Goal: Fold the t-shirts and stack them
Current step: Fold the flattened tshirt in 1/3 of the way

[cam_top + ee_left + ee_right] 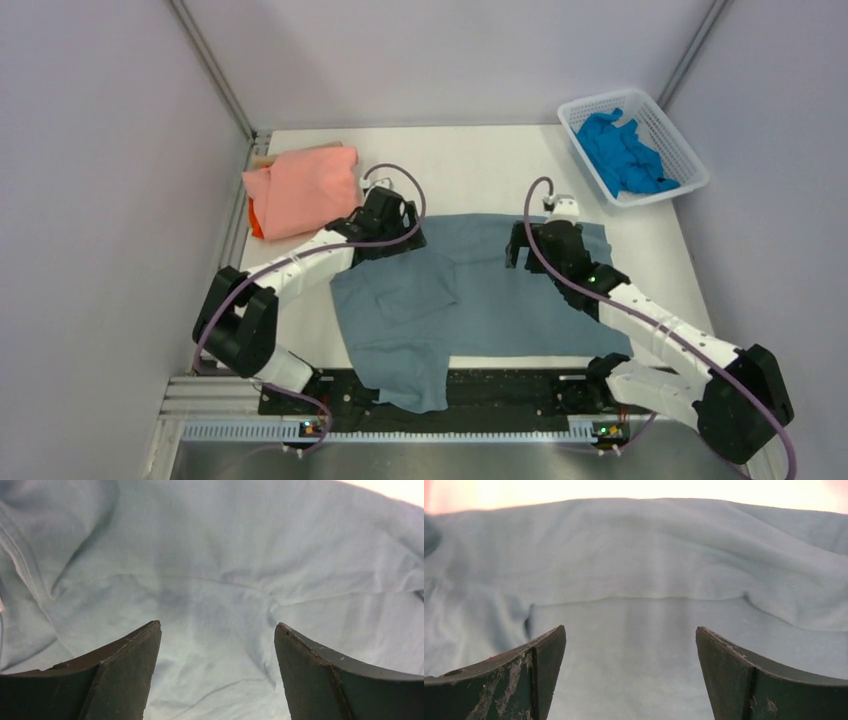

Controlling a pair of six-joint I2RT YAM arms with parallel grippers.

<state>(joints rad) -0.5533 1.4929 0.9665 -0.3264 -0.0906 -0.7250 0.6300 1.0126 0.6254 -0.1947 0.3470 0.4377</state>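
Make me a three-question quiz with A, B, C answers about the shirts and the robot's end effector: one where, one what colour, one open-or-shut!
1. Where is the bright blue t-shirt?
A) in the white basket
B) on the floor
C) on a chair

2. What colour is the spread-out t-shirt?
A) green
B) grey-blue
C) yellow

3. The left end effector is:
A) shut on cloth
B) holding a cup
C) open

Answers:
1 A, it lies crumpled inside the mesh walls.
2 B, the top view shows it dusty grey-blue.
3 C, its jaws stand apart above the cloth, gripping nothing.
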